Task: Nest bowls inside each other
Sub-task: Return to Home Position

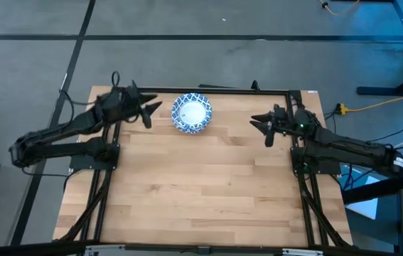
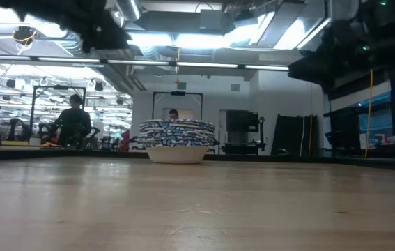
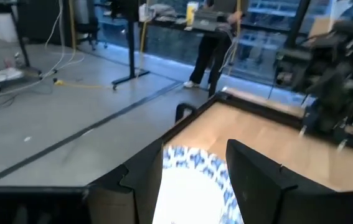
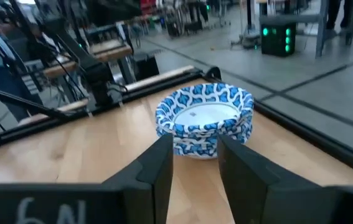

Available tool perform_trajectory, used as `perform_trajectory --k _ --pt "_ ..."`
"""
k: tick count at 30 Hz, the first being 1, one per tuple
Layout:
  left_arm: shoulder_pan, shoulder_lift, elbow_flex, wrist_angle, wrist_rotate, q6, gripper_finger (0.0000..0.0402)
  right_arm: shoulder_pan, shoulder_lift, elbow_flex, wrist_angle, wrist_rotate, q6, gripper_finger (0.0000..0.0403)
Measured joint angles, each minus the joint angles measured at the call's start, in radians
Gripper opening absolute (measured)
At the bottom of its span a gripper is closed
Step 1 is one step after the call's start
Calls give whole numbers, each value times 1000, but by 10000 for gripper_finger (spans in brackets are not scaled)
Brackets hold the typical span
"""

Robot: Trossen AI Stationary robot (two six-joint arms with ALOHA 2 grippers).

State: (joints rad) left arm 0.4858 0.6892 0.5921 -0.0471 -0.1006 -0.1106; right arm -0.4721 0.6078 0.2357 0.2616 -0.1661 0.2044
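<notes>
As seen from above: stack of bowls (image 1: 191, 114) near the far edge of the wooden table (image 1: 201, 192), between the two arms.
Stack of bowls (image 2: 177, 136), from table height: nested one inside another, upright, blue-and-white patterned rims layered above a white base (exact count not readable).
Left gripper (image 1: 153, 115): just beside the stack on its left, apart from it, raised off the table.
Left grip: fingers (image 3: 257, 177) partly open, nothing held, only the stack's rim (image 3: 195, 165) showing beyond the gap.
Right gripper (image 1: 260, 131): on the stack's right, farther off than the left one, well clear of it.
Right grip: fingers (image 4: 154, 171) parted by a narrow gap, empty, pointed toward the stack (image 4: 204, 118).
Room behind: person (image 2: 72, 124) seated beyond the table's far edge.
</notes>
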Motion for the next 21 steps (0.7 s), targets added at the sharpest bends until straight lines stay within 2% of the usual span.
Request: perform_trajectory --k 3,8,14,21 --pt "-55 -66 -101 21 -88 -13 170 7 -67 -59 30 0 5 126" --pt "-125 -135 -275 166 -172 -23 170 26 -150 -143 35 0 25 126" --pt "-147 -175 -426 267 -178 -51 170 46 -224 -225 77 0 27 126" --pt "-148 -202 -530 333 -146 -106 170 46 -246 -229 34 15 26 126"
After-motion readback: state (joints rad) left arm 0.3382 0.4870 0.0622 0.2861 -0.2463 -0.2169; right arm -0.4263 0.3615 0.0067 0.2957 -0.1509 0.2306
